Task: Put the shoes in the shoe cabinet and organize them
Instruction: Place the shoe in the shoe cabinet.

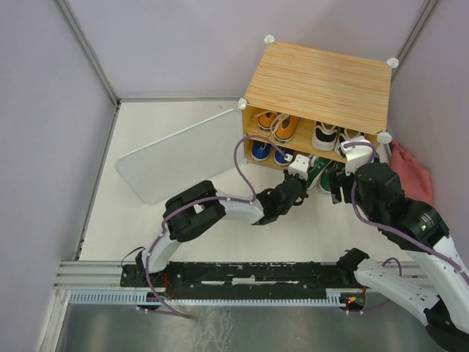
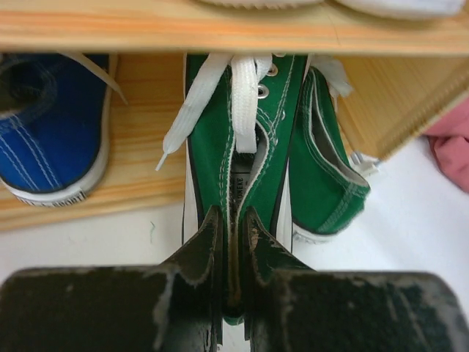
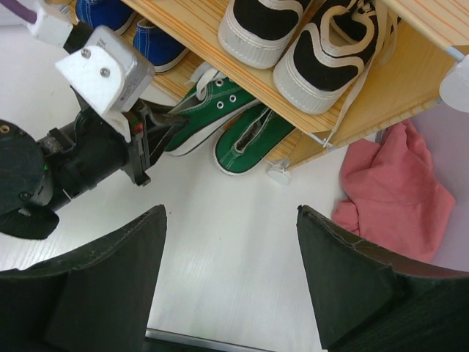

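The shoe cabinet (image 1: 322, 81) stands at the back right, open toward me. Orange shoes (image 1: 278, 125) and black shoes (image 1: 326, 136) sit on its upper shelf; blue shoes (image 1: 265, 152) are below at the left. My left gripper (image 2: 233, 220) is shut on the heel rim of a green sneaker (image 2: 220, 139), whose toe points into the lower compartment. The second green sneaker (image 2: 322, 169) lies right beside it, heel sticking out past the cabinet floor. My right gripper (image 3: 231, 213) hangs open over bare white table in front of the cabinet, holding nothing.
The pale door panel (image 1: 179, 158) lies open to the left of the cabinet. A pink cloth (image 3: 392, 183) is bunched on the table against the cabinet's right side. Grey walls close in the left, back and right.
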